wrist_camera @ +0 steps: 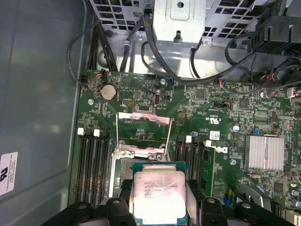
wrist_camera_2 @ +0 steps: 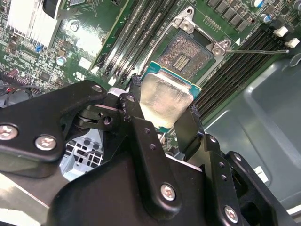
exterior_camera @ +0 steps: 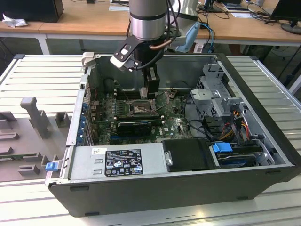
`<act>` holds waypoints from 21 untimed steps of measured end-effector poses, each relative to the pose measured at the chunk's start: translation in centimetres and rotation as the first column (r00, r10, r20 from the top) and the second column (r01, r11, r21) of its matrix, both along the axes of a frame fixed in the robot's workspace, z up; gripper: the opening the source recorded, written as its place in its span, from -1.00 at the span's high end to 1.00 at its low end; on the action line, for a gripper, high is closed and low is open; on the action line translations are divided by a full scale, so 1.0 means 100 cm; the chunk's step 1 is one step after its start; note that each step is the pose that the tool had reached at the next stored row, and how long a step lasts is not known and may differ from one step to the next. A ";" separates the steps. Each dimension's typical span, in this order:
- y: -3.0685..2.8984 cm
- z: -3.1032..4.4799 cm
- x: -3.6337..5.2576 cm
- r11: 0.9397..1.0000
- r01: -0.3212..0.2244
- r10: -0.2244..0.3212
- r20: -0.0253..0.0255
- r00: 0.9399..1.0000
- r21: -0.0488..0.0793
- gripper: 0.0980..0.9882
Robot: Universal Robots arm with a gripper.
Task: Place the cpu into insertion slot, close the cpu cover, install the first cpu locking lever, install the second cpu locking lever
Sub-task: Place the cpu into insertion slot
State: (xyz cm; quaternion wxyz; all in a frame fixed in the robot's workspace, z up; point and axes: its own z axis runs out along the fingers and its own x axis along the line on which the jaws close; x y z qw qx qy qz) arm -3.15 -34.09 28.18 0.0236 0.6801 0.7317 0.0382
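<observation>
You have the open computer case lying on its side on the slatted table, with the green motherboard on its floor. The arm reaches down into the case from above, and its gripper hangs low over the middle of the board.

In both wrist views you can see the gripper pinching the cpu by two opposite edges, one black finger on each side. The chip is a small flat square. Its pale silvery-beige metal face has rounded corners and faint dark print, and it sits on a thin green carrier that shows as a narrow border around the metal. In the second wrist view the face catches the light and looks slightly smeared.

The cpu is off the board, held above it at the edge of the insertion slot and not seated in it. The slot lies bare, a dark square field of fine contacts inside a metal rim, between the banks of long black memory slots.

The cpu cover stands swung up off the slot on its hinge, a thin metal frame with a square window through which you see the board behind. A thin wire locking lever juts out past the slot's corner, unlatched.

Smaller things on the board are a finned silvery heatsink and a round coin cell.
</observation>
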 end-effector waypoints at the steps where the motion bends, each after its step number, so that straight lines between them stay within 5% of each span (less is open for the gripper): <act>1: 0.0000 -0.0005 0.0000 1.000 0.000 0.000 0.000 1.000 0.000 0.02; 10: 0.0000 -0.0061 0.0000 1.000 0.000 0.000 0.000 1.000 0.000 0.02; 17: 0.0029 -0.0231 -0.0004 0.997 0.077 -0.077 0.001 0.997 -0.007 0.02; 21: 0.0084 -0.0349 -0.0114 0.998 0.068 -0.067 0.004 0.998 -0.007 0.02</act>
